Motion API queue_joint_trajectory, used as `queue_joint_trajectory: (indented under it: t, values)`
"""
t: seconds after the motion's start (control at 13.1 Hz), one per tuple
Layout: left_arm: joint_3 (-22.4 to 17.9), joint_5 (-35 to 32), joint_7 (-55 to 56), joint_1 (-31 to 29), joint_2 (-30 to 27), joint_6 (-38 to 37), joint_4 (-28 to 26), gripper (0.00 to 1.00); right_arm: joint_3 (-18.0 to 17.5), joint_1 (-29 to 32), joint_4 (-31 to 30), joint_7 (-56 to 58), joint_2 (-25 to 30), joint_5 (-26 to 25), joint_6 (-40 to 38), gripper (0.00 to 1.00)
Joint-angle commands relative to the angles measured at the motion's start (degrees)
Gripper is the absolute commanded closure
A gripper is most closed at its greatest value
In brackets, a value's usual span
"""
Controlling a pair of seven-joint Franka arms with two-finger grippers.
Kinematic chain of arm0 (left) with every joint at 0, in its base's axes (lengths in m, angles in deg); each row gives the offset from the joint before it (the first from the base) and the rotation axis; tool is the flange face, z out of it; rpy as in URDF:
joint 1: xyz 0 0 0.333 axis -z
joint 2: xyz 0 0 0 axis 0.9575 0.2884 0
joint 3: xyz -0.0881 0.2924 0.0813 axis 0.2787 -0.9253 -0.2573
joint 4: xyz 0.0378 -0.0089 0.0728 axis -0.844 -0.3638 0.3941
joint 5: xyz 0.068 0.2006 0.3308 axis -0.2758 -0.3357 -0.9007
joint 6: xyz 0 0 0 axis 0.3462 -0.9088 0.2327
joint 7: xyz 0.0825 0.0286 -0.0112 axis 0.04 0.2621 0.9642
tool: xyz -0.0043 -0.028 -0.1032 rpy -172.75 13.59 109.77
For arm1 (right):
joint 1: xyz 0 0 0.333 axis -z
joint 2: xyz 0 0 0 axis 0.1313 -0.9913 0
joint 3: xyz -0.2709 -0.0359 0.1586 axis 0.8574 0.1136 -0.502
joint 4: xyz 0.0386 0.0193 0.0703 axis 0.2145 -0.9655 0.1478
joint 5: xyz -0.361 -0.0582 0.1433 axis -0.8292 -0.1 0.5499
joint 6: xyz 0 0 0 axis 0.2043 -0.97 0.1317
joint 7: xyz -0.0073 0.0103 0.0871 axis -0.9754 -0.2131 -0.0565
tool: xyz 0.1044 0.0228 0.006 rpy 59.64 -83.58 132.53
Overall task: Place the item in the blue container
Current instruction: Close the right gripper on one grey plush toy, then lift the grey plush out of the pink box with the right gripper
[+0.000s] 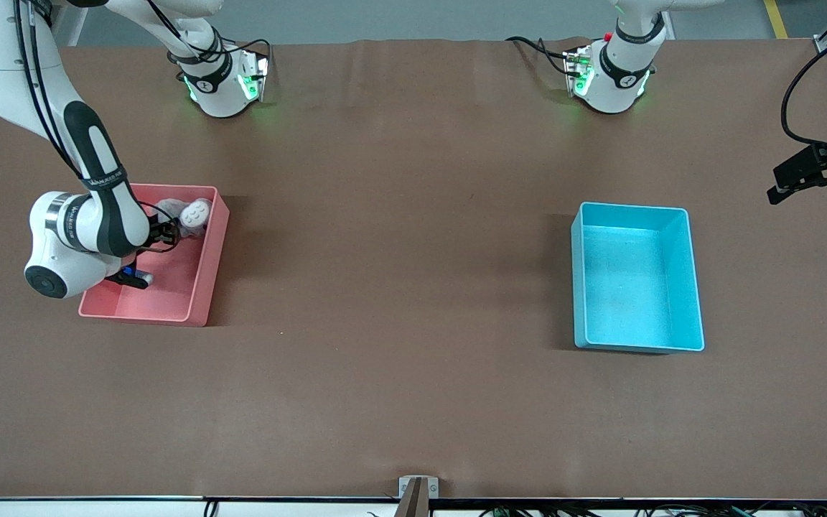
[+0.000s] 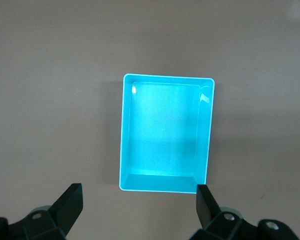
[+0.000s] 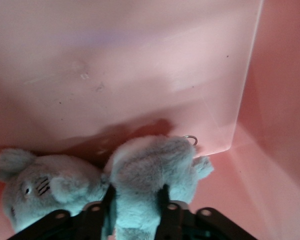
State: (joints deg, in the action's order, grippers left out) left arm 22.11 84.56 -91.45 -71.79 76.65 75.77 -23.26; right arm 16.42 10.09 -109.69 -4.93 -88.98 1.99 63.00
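One grab underway: right gripper [image 3: 135, 200] jaws pinch the plush toy [image 3: 150, 175] in the pink bin [image 1: 205, 273]; left gripper [image 2: 137, 205] waits, jaws spread, over the empty blue container [image 1: 636, 215].

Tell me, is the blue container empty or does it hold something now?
Empty. The blue container shows only its bare floor in the front and left wrist views; the plush toy lies in the pink bin.

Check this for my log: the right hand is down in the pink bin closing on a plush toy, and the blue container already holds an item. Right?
Not quite. The blue container is empty, as the left wrist view shows. The rest holds: the right hand is in the pink bin, closing on the plush toy.
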Motion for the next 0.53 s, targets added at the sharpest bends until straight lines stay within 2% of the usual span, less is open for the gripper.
queue_joint_trajectory:
  t: [0.0,0.15,0.46]
  values:
    - [0.1,-0.5,-0.8,-0.1,0.0,-0.3,0.6,0.0,-0.4,0.4,0.1,0.7,0.0,-0.8,-1.4,0.97]
    - [0.1,-0.5,-0.8,-0.2,0.0,-0.3,0.6,0.0,-0.4,0.4,0.9,0.7,0.1,-0.8,-2.4,1.0]
    - [0.1,-0.5,-0.9,-0.1,0.0,-0.5,0.6,0.0,-0.4,0.2,6.3,0.7,0.0,-0.8,-8.9,1.0]
